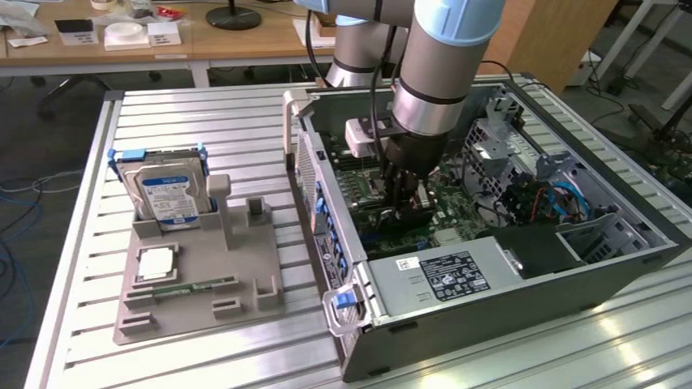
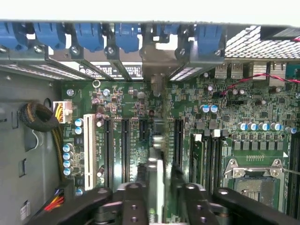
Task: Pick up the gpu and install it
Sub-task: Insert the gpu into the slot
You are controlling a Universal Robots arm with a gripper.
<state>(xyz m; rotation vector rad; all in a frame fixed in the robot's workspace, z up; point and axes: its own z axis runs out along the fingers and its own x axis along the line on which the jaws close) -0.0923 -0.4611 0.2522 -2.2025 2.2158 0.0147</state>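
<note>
GPU [image 2: 157, 180]: held edge-on between the gripper fingers, seen from the wrist as a thin pale strip standing upright over the motherboard, among the long black expansion slots; whether its lower edge touches a slot cannot be told.
Gripper [image 2: 158, 199]: pinching the GPU, its dark fingers [image 2: 133, 201] pressed against the card from both sides. In the exterior view the gripper [image 1: 409, 212] is deep inside the open case, low over the board.
Arm [image 1: 438, 73]: grey and light-blue, reaching down into the case from above.
Case [image 1: 519, 284]: dark tower lying on its side with the panel off, on the slatted metal table [image 1: 194, 113]. A blue latch [image 1: 343, 298] sits at its near corner.
Motherboard [image 2: 243, 103]: green, with rows of blue-topped capacitors, a white slot [image 2: 87, 149] beside the black ones, and the bare CPU socket [image 2: 253, 180].
Slot clips [image 2: 89, 35]: a row of blue plastic clips along the rear edge of the case.
Cables: a yellow and black bundle [image 2: 40, 117] by the case wall; red and black wires [image 2: 243, 84] across the board.
Writing: a black label [image 1: 454, 274] with white print on the power-supply cover, text too small to read; a small white sticker [image 1: 407, 262] beside it, also unreadable.
Hard drive [image 1: 168, 194]: silver, with a blue and white label, standing upright in the grey holder [image 1: 216, 267] at the exterior view's left, well apart from the case.
CPU [image 1: 157, 261]: square silvery chip lying flat on the holder.
Memory stick [image 1: 184, 285]: narrow green strip lying just below the CPU.
</note>
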